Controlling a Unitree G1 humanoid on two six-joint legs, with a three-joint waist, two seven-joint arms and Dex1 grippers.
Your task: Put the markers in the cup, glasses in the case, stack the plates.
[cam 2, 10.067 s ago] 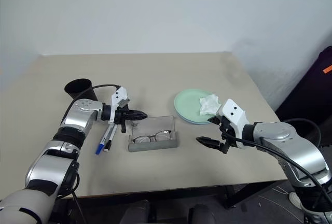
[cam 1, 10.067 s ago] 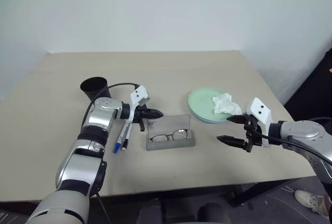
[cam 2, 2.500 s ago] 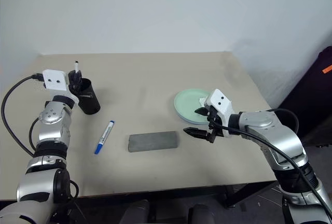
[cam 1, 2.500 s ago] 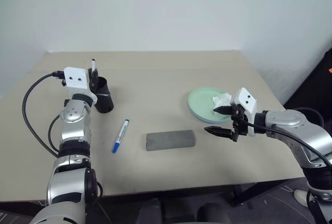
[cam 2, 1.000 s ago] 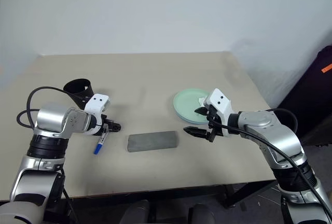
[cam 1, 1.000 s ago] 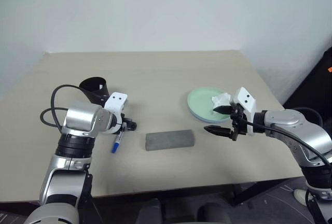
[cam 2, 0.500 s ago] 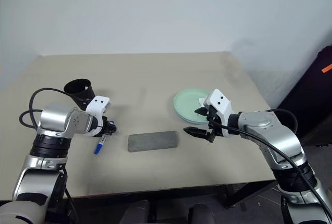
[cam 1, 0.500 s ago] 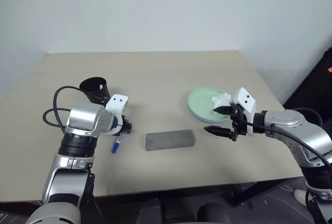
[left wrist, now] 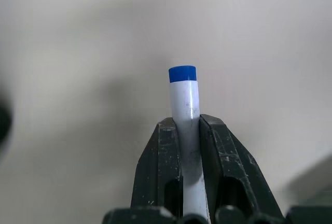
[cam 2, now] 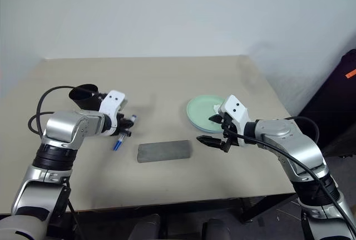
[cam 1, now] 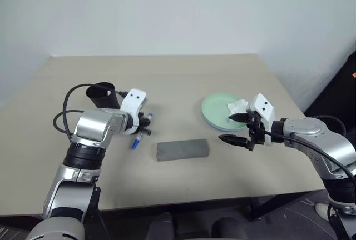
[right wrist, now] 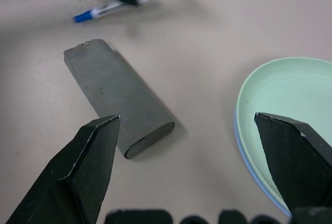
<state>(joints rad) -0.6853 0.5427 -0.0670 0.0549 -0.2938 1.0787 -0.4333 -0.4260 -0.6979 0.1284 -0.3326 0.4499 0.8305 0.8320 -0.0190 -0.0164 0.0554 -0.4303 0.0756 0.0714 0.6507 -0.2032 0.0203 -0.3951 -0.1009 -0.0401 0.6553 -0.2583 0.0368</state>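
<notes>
- The left gripper [cam 1: 146, 124] has its two black fingers [left wrist: 161, 169] pinched on the slim white-barrelled marker with a blue cap [left wrist: 183, 97]. The grip sits partway along the barrel, probably so the pen can later be tipped nose-down.
- That marker hangs clear of the beige table top [cam 1: 178, 79], at about nine o'clock from the closed grey rectangular case [cam 1: 182, 150], with its blue end drooping toward the table.
- The matte black tapered cup [cam 1: 103, 94] stands just beside the left wrist, at roughly ten o'clock from the held pen; judging by that, the drop-in is the step in hand.
- The case lies flat with its lid down, so the glasses part looks finished.
- The right gripper [cam 2: 209, 130] holds its fingers spread wide on nothing, poised at three o'clock of the case and near the front rim of the stacked mint green over light blue round plates [cam 2: 203, 112].
- A crumpled white tissue [cam 1: 237, 107] rests on the top plate.
</notes>
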